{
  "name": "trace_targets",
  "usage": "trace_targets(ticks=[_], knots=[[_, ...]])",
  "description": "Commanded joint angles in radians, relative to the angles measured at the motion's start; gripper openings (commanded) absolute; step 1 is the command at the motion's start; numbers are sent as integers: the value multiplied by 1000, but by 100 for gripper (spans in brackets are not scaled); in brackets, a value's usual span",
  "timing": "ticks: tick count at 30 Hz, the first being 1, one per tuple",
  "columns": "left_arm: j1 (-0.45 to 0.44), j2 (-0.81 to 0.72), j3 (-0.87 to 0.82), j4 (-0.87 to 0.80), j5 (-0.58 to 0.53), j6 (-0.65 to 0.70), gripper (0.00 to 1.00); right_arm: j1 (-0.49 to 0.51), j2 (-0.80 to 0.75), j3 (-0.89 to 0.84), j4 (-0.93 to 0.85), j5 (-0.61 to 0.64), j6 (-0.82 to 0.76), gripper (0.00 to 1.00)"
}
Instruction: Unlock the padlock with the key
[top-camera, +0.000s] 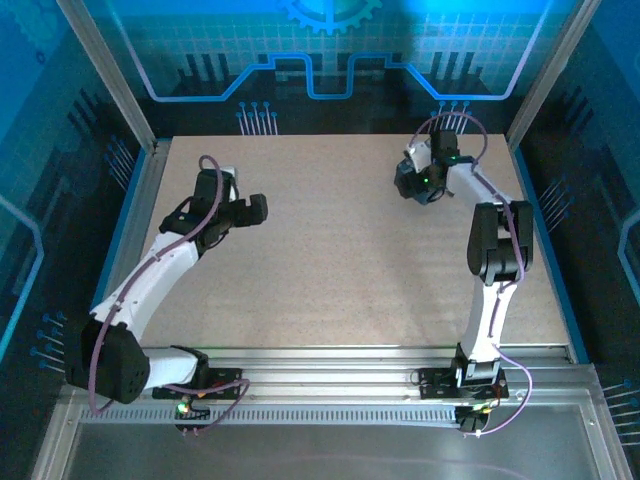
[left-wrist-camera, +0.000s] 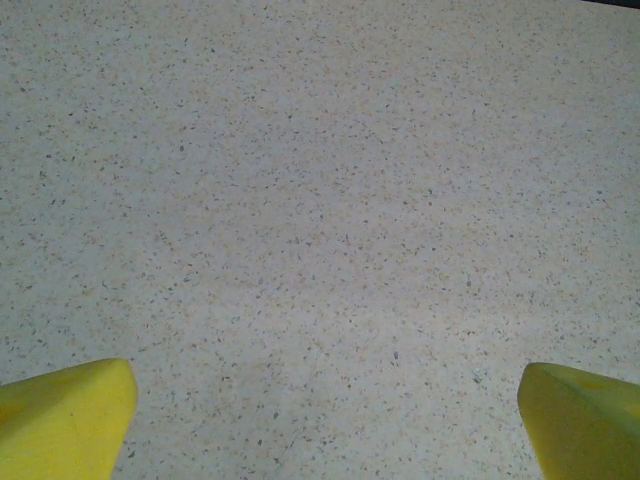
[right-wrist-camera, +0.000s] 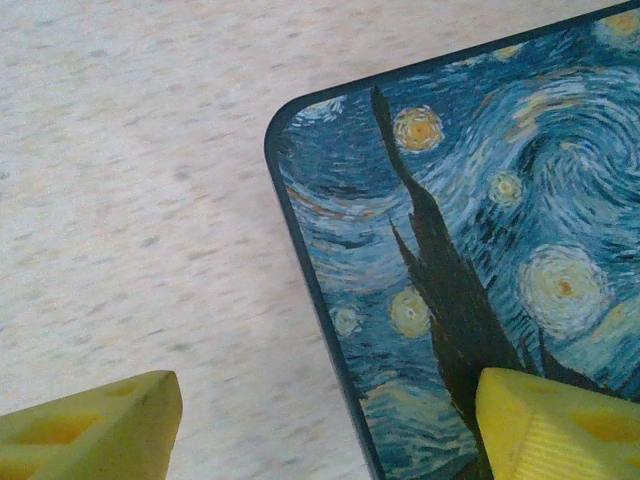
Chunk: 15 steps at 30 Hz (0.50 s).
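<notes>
Straddling a corner of the painted box (right-wrist-camera: 480, 200): right gripper (right-wrist-camera: 330, 400), jaws spread, holding the box.
Left gripper (left-wrist-camera: 325, 380): spread wide over the table (left-wrist-camera: 300, 200).
Padlock: whereabouts cannot be told, likely near the painted box.
Handling: probably small, hard, slick — take the body, leaving the loop free.

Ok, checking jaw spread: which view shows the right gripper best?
Right wrist view: the right gripper shows two yellow fingertips apart, one over the tabletop, one over the swirl-painted blue box. Top external view shows it from above, at the tabletop's back right, fingers hidden.
</notes>
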<state>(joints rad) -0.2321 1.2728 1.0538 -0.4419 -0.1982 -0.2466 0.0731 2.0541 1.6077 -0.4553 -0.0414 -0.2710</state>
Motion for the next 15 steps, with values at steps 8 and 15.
trace_targets(ticks=[8,15], knots=[[-7,-95,3,-145,40,-10,99,323,-125,-229,-73,-97,339,77],[-8,-124,-39,-182,101,-125,99,511,-141,-252,35,-157,596,78]])
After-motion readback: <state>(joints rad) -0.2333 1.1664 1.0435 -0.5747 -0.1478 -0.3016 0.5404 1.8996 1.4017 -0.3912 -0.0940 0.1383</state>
